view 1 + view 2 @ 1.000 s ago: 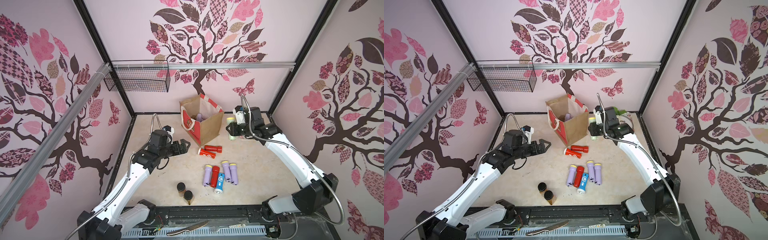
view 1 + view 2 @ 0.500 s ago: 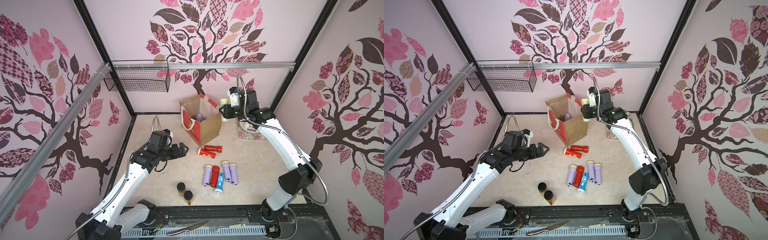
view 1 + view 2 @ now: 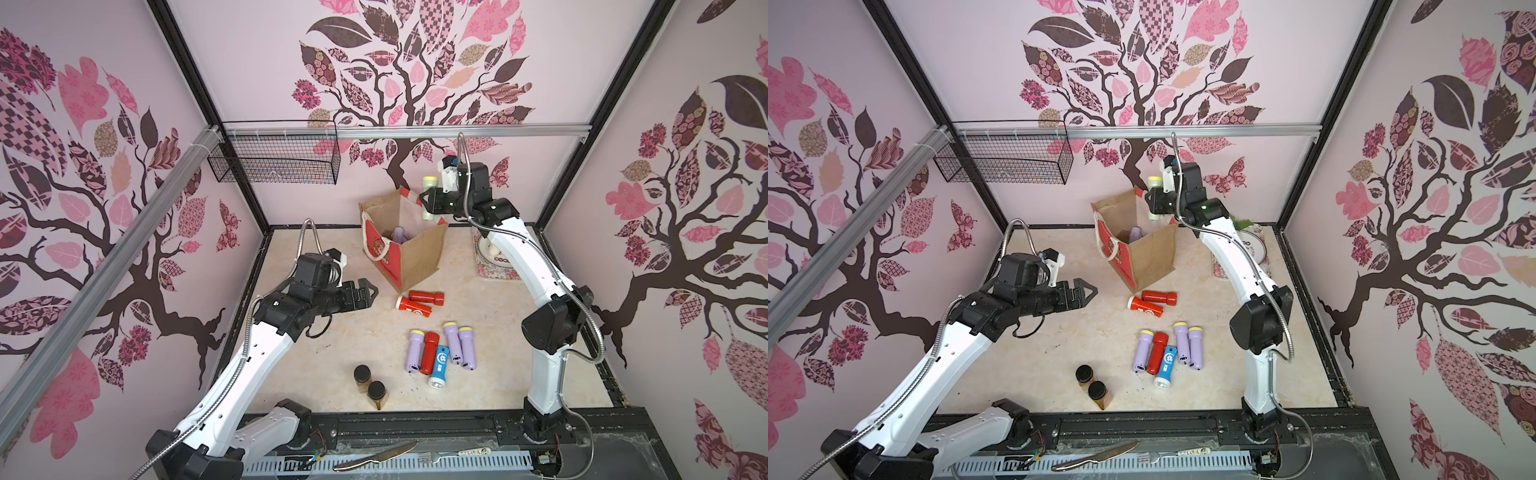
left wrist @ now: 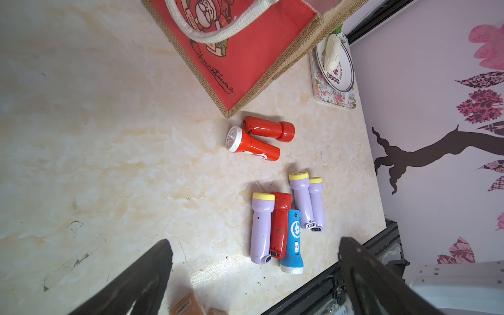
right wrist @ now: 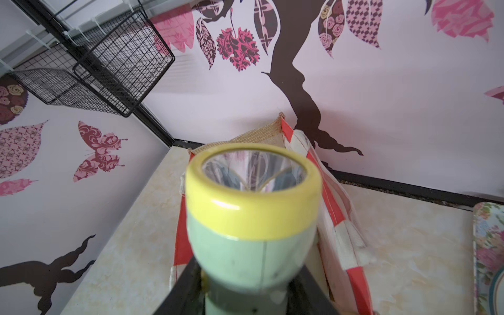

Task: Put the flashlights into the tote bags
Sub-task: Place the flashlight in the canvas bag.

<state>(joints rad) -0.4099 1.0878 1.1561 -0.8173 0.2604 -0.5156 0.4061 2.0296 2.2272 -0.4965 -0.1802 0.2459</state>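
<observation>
Flashlights [image 3: 440, 363], flare-headed plastic: seven lie on the marbled worktop [image 3: 365, 332], three red, three lilac, one blue. One lilac flashlight [image 3: 399, 235] sits inside the jute tote bag [image 3: 419, 257]. The right claw [image 3: 430, 203] clenches one pale-green flashlight [image 3: 430, 183] above its far right rim. Left claw [image 3: 368, 293] spread, empty.

This looks like a small robot test cell in a lab. Two white robot arms [image 3: 249, 365] stand on a black base rail [image 3: 415, 428]. Black frame posts [image 3: 199, 95] hold flat walls with tree wallpaper [image 3: 395, 54] around a marble-look tabletop [image 3: 353, 345].
</observation>
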